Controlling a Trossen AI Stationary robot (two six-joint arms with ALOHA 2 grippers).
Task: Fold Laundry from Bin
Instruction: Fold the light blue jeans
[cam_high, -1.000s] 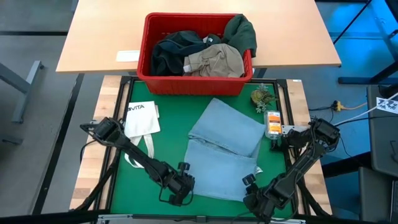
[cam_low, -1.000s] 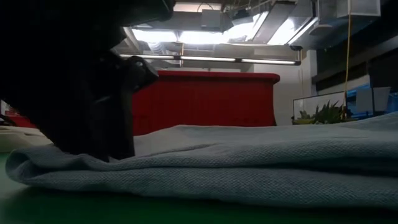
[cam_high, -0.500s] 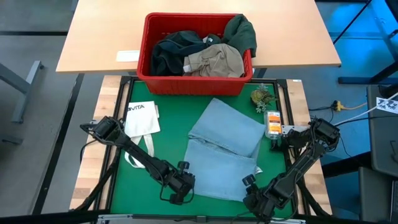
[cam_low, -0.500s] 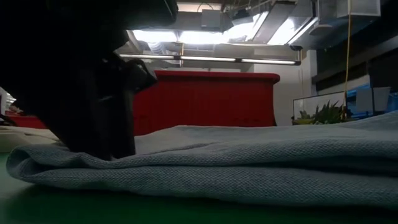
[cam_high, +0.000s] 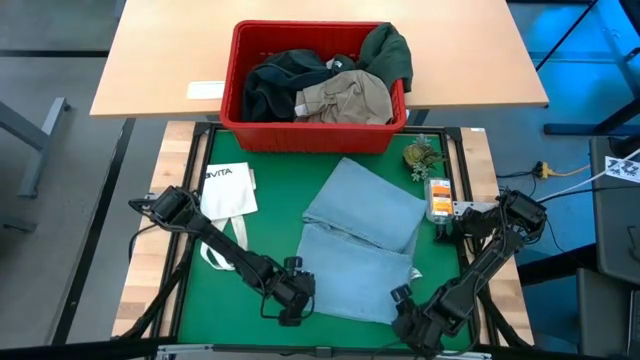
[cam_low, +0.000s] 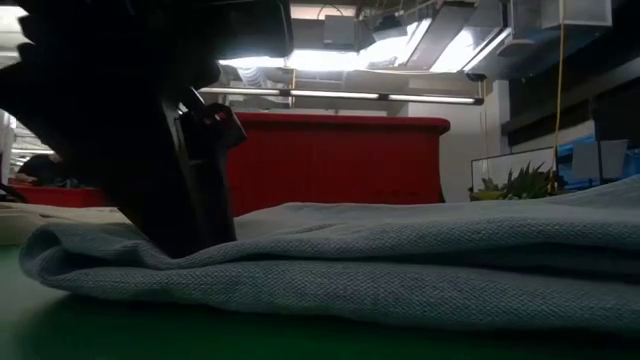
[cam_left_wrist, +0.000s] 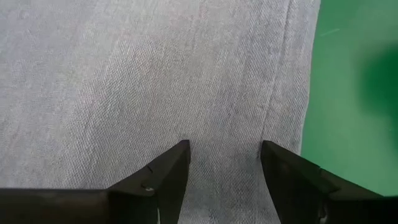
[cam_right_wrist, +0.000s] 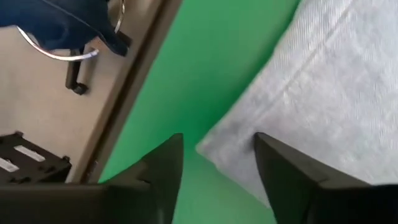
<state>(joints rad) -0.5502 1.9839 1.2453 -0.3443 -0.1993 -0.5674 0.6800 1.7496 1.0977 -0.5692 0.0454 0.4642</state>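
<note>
On the green mat (cam_high: 265, 215) we see the folded jeans (cam_high: 365, 245) lying flat in the middle. From the low camera, a big dark arm blocks much of the red bin (cam_low: 340, 165), and the jeans fill the front. We cannot see what is deep inside the bin (cam_high: 315, 85), only dark green, black and tan clothes (cam_high: 330, 85) on top. The white bag (cam_high: 228, 190) says "VITA". The small orange thing (cam_high: 439, 198) has writing too tiny to read. The left claw (cam_left_wrist: 224, 163) is spread wide over the edge of the jeans and holds nothing. The right claw (cam_right_wrist: 217, 155) is spread wide by a corner of the jeans, holding nothing. A second ago, both claws were in almost the same place as now.
</note>
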